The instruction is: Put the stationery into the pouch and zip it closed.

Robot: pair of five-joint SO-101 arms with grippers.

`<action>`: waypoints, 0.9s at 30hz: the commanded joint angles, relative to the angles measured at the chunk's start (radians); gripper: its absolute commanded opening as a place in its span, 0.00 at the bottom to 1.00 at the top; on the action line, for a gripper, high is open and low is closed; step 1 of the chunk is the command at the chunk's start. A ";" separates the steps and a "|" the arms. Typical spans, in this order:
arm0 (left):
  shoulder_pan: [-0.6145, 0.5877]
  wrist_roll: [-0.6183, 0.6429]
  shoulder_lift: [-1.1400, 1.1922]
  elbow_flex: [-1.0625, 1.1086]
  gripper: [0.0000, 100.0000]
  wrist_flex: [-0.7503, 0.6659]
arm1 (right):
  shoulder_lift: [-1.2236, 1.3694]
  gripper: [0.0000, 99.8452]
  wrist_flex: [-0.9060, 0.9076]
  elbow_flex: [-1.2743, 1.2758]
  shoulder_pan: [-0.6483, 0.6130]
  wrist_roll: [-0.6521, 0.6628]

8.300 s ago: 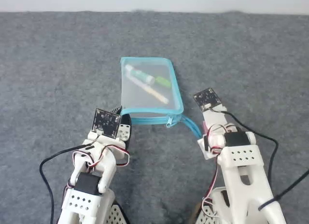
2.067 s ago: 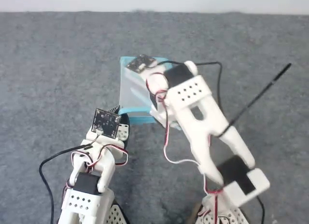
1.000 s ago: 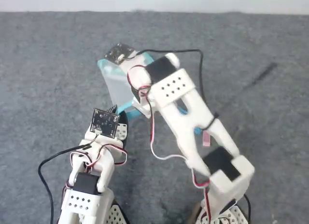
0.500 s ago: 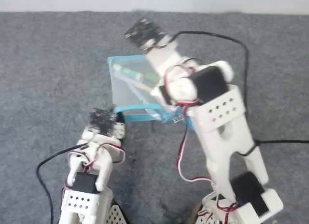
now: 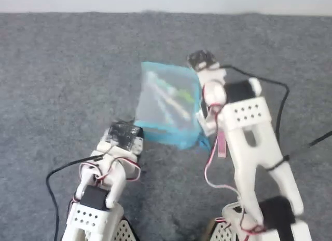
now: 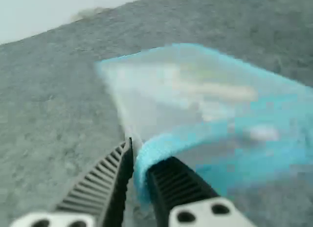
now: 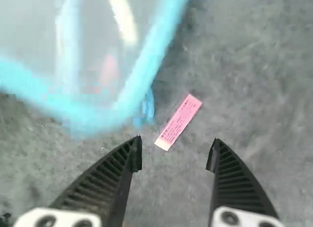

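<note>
The translucent pouch (image 5: pixel 168 108) with blue edging lies in the middle of the grey mat, its near edge raised. Green and white stationery (image 5: pixel 174 95) shows through it. My left gripper (image 6: pixel 139 180) is shut on the pouch's blue near edge (image 6: pixel 161 148) at its left corner; the left arm (image 5: pixel 111 163) stands just in front of the pouch. My right gripper (image 7: pixel 173 156) hangs open above the mat beside the pouch's blue corner (image 7: pixel 142 109), holding nothing. The right arm (image 5: pixel 241 108) stretches along the pouch's right side.
A small pink strip (image 7: pixel 178 122) lies on the mat near the pouch's right corner, also seen under the right arm as the pink strip (image 5: pixel 222 143). Grey mat (image 5: pixel 62 69) lies open on the left and at the back.
The right arm swung from over the pouch's far left to its right side. The pouch shifted right and turned, and the left gripper followed, still holding its edge.
</note>
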 commanded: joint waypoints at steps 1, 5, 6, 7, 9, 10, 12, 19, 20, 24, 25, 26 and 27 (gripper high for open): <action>-0.276 0.150 -0.020 -0.015 0.01 -0.146 | -0.156 0.22 -0.130 0.195 0.018 0.020; -0.212 0.132 -0.014 -0.033 0.01 -0.074 | -0.237 0.22 -0.197 0.350 0.012 0.018; -0.129 0.091 -0.018 -0.033 0.01 -0.035 | -0.245 0.22 -0.200 0.368 0.015 0.020; -0.048 0.040 -0.018 -0.031 0.01 0.000 | -0.246 0.22 -0.200 0.381 0.015 0.020; 0.069 -0.034 -0.021 -0.022 0.01 0.029 | -0.242 0.22 -0.197 0.400 0.015 0.020; 0.071 -0.040 -0.021 -0.021 0.01 0.025 | -0.239 0.22 -0.196 0.414 0.016 0.020; 0.000 0.000 -0.021 -0.022 0.01 -0.014 | -0.234 0.22 -0.202 0.445 0.015 0.020; -0.249 0.126 -0.021 -0.022 0.01 -0.101 | -0.231 0.22 -0.294 0.537 0.015 0.012; -0.247 0.126 -0.021 -0.022 0.01 -0.101 | -0.231 0.22 -0.297 0.540 0.015 0.012; -0.245 0.124 -0.020 -0.019 0.01 -0.103 | -0.229 0.22 -0.300 0.542 0.013 0.011; -0.244 0.124 -0.020 -0.019 0.01 -0.101 | -0.229 0.22 -0.305 0.543 0.013 0.011; -0.236 0.124 -0.020 -0.018 0.01 -0.100 | -0.229 0.22 -0.312 0.548 0.013 0.011; -0.227 0.124 -0.020 -0.018 0.01 -0.100 | -0.229 0.22 -0.328 0.557 0.012 0.011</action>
